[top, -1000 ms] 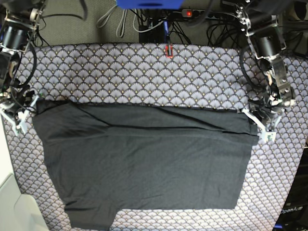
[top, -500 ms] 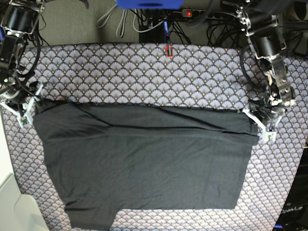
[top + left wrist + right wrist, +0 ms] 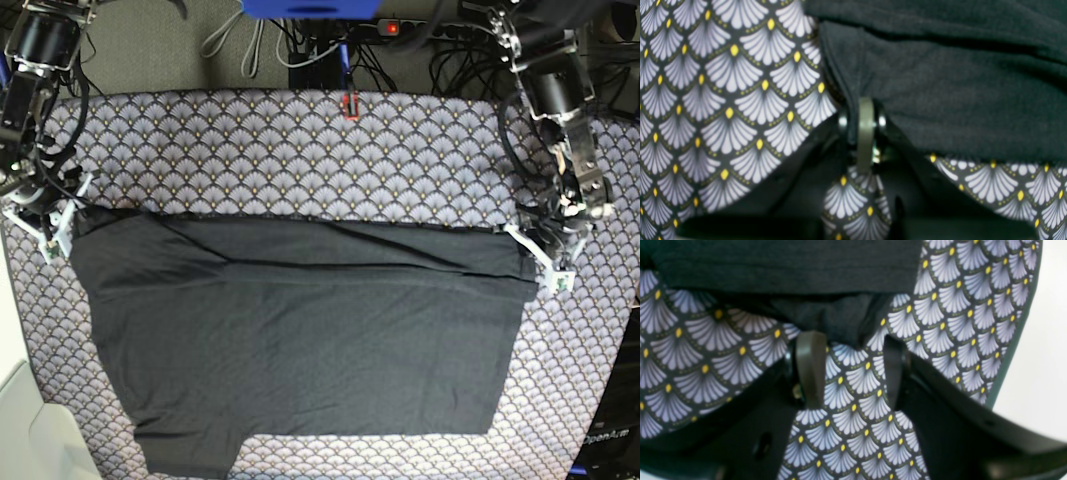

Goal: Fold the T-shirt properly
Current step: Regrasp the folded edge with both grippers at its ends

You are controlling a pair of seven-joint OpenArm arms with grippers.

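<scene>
Shirt: we see the T-shirt (image 3: 300,340) flat across the tablecloth (image 3: 300,150)
Left gripper (image 3: 863,110): we pinch its edge
Right gripper (image 3: 850,370): jaws apart, holding nothing

Two black arms (image 3: 560,110) with looping dark cables, pale brackets near the wrists, seemingly olive-grey fingers (image 3: 810,368).

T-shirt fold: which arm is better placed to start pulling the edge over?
Left, probably. The left claw is shut on the T-shirt at its edge, fabric pinched between its fingers. The right claw is open, fingers apart just short of the cloth, gripping nothing.
</scene>
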